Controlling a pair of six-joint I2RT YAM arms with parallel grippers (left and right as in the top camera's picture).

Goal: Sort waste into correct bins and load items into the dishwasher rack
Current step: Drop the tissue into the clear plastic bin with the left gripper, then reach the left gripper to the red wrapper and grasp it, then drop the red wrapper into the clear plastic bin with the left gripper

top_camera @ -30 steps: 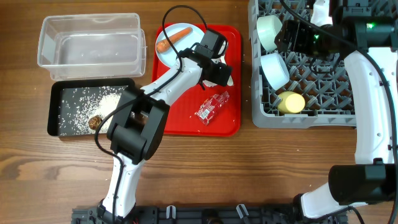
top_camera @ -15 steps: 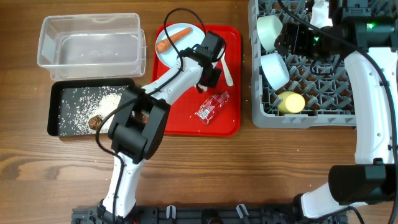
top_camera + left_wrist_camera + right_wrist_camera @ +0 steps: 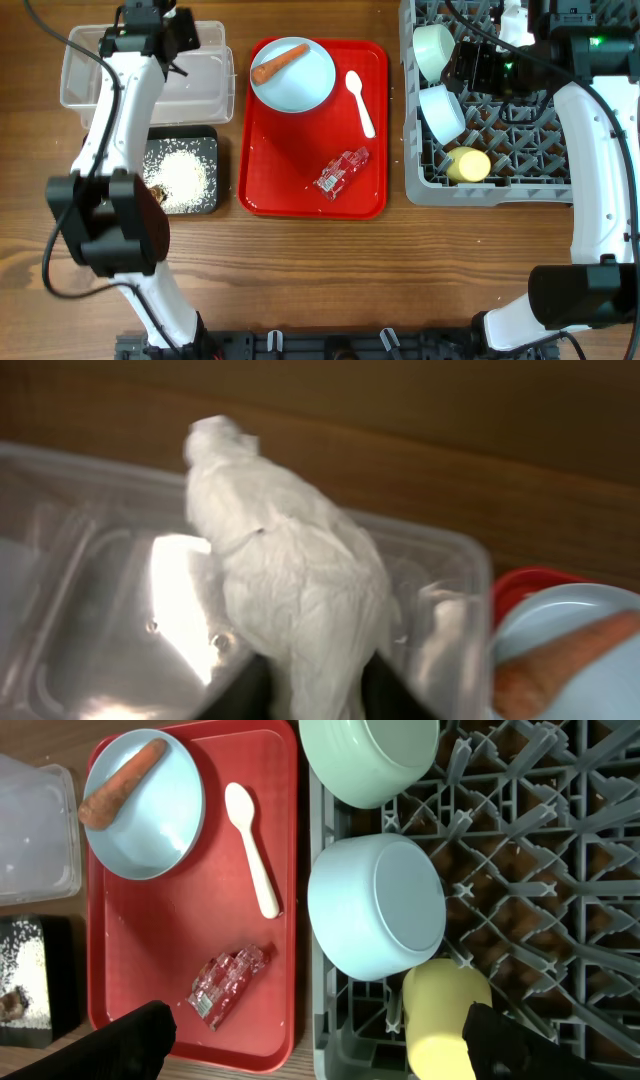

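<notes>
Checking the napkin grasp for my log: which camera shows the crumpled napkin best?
Left wrist: the napkin is in the middle of the frame, pinched in the left hand above the clear tub. Overhead, that hand largely hides it; the right wrist view misses it.

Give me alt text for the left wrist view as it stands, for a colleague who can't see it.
The left gripper pinches a crumpled white napkin over the clear plastic tub. At the right edge show part of the red tray and the pale blue plate bearing the orange carrot.
</notes>
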